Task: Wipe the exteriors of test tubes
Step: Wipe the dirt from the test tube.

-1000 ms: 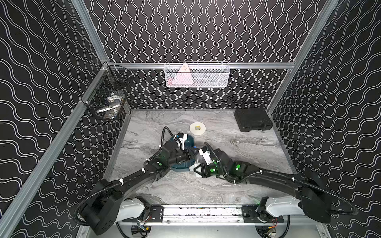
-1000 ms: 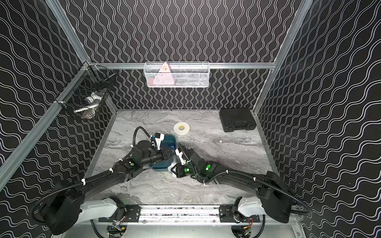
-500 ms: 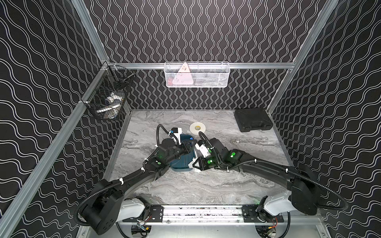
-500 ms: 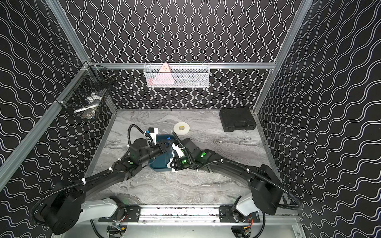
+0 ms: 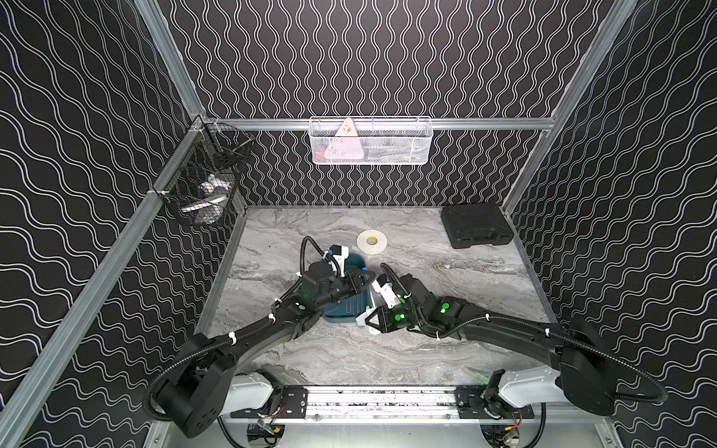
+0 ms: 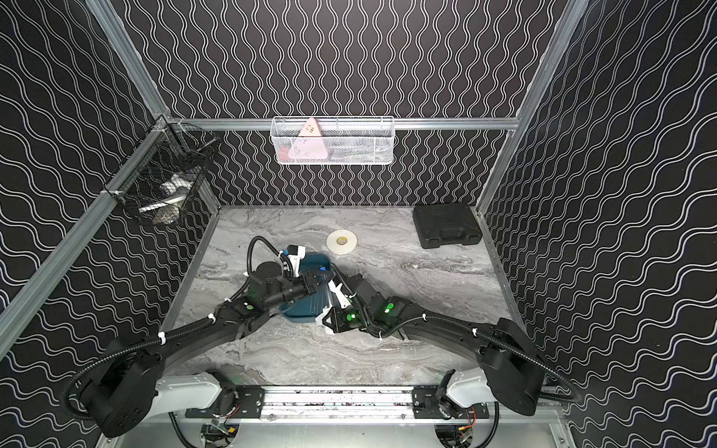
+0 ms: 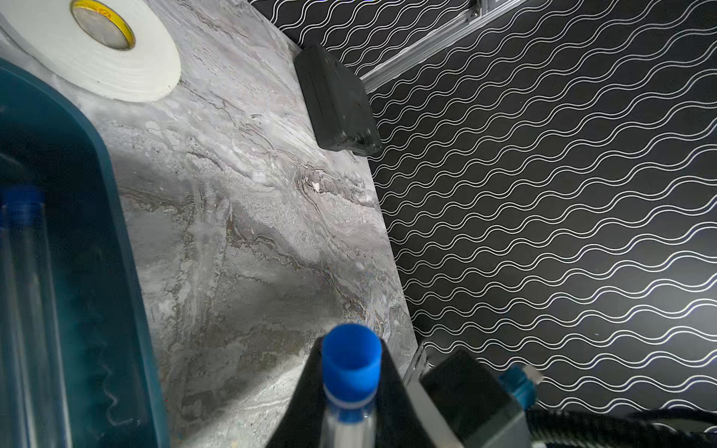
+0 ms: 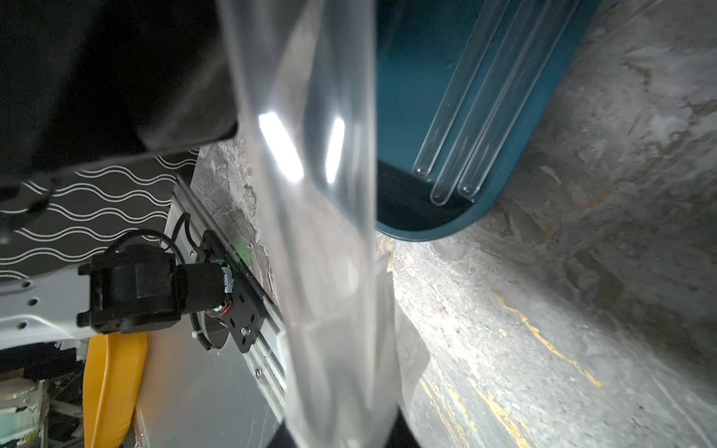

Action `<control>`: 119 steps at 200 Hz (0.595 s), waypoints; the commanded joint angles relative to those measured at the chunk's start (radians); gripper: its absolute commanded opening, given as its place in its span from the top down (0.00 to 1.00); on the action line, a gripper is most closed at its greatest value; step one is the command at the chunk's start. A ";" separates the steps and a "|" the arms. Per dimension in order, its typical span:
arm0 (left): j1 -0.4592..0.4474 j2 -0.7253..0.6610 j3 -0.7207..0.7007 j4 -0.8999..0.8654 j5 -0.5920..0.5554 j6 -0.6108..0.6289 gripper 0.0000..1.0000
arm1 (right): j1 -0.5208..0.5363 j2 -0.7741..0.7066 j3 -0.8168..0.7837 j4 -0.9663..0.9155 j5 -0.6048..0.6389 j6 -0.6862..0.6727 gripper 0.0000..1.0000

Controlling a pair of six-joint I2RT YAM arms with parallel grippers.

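While the left tool (image 7: 351,372) grips one capped tube (image 7: 349,421) over the tray's (image 5: 343,319) right edge, the right tool (image 8: 341,438) closes narrowly round the same tube nearer; three tubes (image 8: 477,116) lie in the tray, tape roll (image 5: 371,242) and black case (image 5: 477,227) beyond.

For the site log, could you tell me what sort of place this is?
Likely a robot test booth, not a working lab: patterned walls on an aluminium frame, two arms on a front rail, a tray of tubes.
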 commanded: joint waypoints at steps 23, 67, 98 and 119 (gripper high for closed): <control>0.002 0.004 -0.003 0.034 0.049 -0.021 0.84 | -0.008 0.018 0.076 0.073 0.136 -0.011 0.80; 0.002 -0.009 -0.004 0.024 0.050 -0.022 0.84 | -0.059 0.131 0.209 0.045 0.115 -0.071 0.81; 0.004 -0.022 -0.001 0.007 0.044 -0.013 0.84 | -0.057 0.118 0.215 0.012 0.108 -0.089 0.83; 0.012 -0.022 0.004 -0.001 0.045 -0.006 0.84 | -0.033 0.081 0.137 0.011 0.102 -0.067 0.83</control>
